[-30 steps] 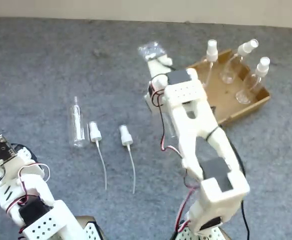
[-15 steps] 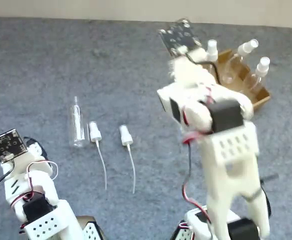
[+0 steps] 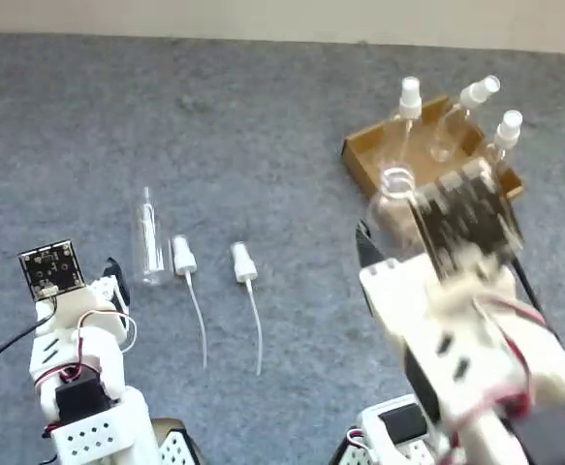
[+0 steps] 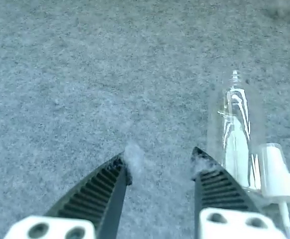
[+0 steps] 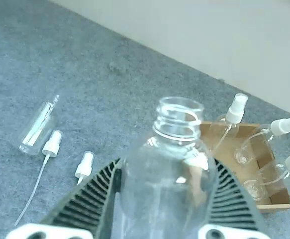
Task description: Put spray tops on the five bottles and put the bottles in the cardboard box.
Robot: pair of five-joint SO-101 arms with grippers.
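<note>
**Ana:** What is your right end effector doing?

**Me:** My right end effector (image 5: 169, 177) is squeezed tight around a clear bottle (image 5: 177, 159). The bottle stands up straight and has no top on it. I hold it up above the surface (image 3: 263, 116), close to the cardboard box (image 3: 360, 155).

**Ana:** What is in the box?

**Me:** Three bottles (image 3: 410, 126) are in there. Each one has a white spray top on.

**Ana:** And your left end effector?

**Me:** My left end effector (image 4: 161, 164) is partly open with nothing in it. It hangs low over the gray surface. A thin bottle (image 4: 237, 134) lies on its side just beside it, with no top on.

**Ana:** Where are the loose tops?

**Me:** The first spray top (image 3: 183, 257) lies right next to the thin bottle. The second spray top (image 3: 243, 262) lies a little farther from it, between that bottle and my right arm. Both have long thin tubes that point back toward my arms.
</note>
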